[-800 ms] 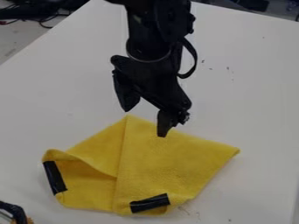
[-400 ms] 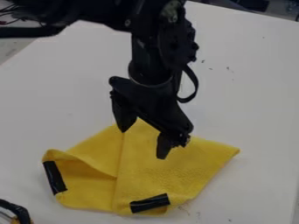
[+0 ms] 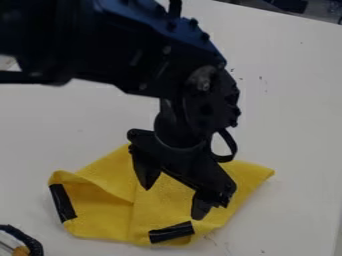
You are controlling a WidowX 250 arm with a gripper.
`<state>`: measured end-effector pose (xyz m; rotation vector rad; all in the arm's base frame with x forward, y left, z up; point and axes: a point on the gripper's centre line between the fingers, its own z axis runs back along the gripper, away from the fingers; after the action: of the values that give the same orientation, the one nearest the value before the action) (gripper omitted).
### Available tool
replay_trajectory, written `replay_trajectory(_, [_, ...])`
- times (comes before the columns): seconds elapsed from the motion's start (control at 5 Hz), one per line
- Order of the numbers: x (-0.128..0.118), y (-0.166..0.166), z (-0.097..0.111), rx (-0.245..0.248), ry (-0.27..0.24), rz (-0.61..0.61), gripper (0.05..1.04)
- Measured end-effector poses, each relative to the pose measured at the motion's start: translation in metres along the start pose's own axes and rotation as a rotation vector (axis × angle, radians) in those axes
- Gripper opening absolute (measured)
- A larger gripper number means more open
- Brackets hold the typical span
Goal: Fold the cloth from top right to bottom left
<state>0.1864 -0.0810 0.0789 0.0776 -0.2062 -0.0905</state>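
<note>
The yellow cloth (image 3: pixel 101 217) lies on the white table, partly folded, with a raised fold at its left side and a pointed corner at the right. Black tape strips mark its left edge and its bottom edge. Over the cloth's middle and upper part hangs my black gripper (image 3: pixel 175 200), tilted, its two fingers spread wide and nothing between them. The arm and gripper hide the cloth's top and part of its centre. Whether the fingertips touch the fabric, I cannot tell.
The white table (image 3: pixel 294 115) extends around the cloth, with small dark specks at the upper right. A black looped object with an orange part (image 3: pixel 22 250) stands at the bottom left corner.
My gripper has come down the view from above the cloth's top corner to over its middle, staying open. The cloth looks unmoved.
</note>
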Motion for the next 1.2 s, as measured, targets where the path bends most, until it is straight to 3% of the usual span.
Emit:
replay_trajectory(0.2, [-0.003,-0.007,-0.023,-0.082,0.026,0.037,1.001])
replay_trajectory(0.4, [0.000,-0.003,-0.033,-0.117,0.052,0.030,1.001])
replay_trajectory(0.6, [-0.006,-0.006,-0.043,-0.146,0.043,0.054,1.001])
replay_trajectory(1.2, [-0.016,-0.013,-0.057,-0.167,-0.012,0.088,0.968])
